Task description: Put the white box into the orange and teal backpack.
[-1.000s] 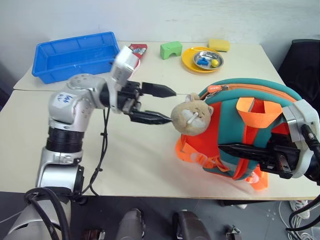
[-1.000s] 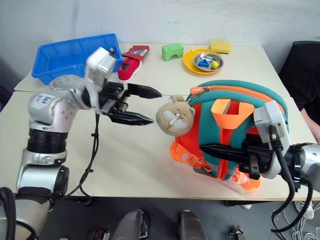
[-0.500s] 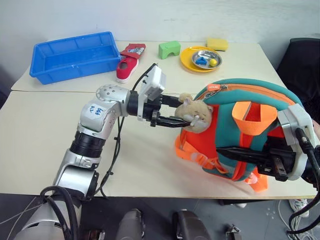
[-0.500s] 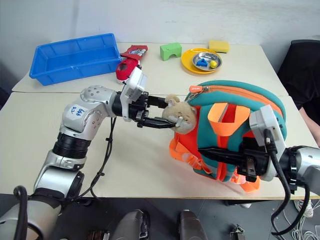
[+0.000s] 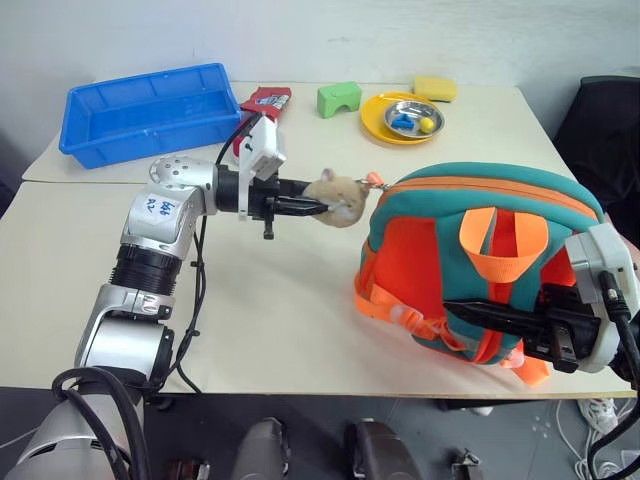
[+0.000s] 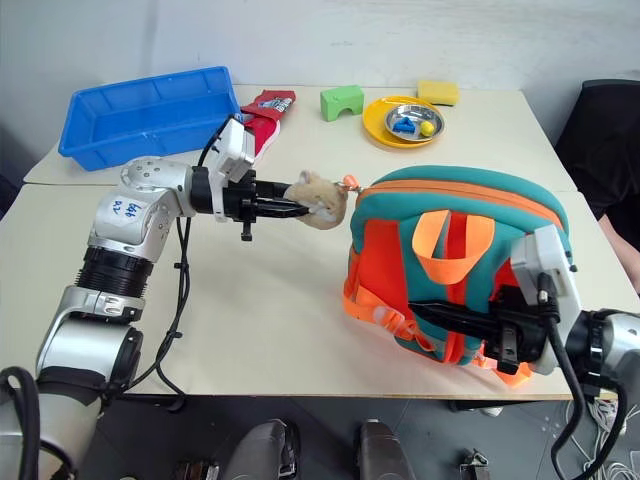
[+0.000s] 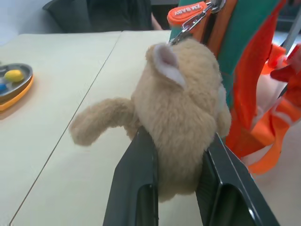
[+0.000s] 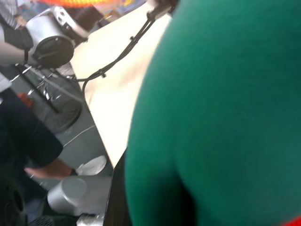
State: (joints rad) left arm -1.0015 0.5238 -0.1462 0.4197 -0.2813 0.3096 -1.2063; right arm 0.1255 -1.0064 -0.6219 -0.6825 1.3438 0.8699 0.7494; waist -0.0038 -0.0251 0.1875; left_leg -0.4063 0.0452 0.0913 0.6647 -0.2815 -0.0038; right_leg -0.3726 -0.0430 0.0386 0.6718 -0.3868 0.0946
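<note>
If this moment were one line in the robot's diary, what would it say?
left gripper: shut on hamster charm | right gripper: shut on backpack | white box: unseen

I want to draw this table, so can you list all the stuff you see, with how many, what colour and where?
backpack: one, orange and teal, standing near the table's front right
plush hamster charm: one, tan, clipped to the backpack's zip, pulled out to its left
bin: one, blue, back left
shoe: one, red and white, beside the bin
block: one, green, back middle
plate: one, yellow, holding a metal bowl with small blue and yellow bits
sponge: one, yellow, back right
left gripper: black fingers shut on the hamster
right gripper: black, shut against the backpack's front
</note>
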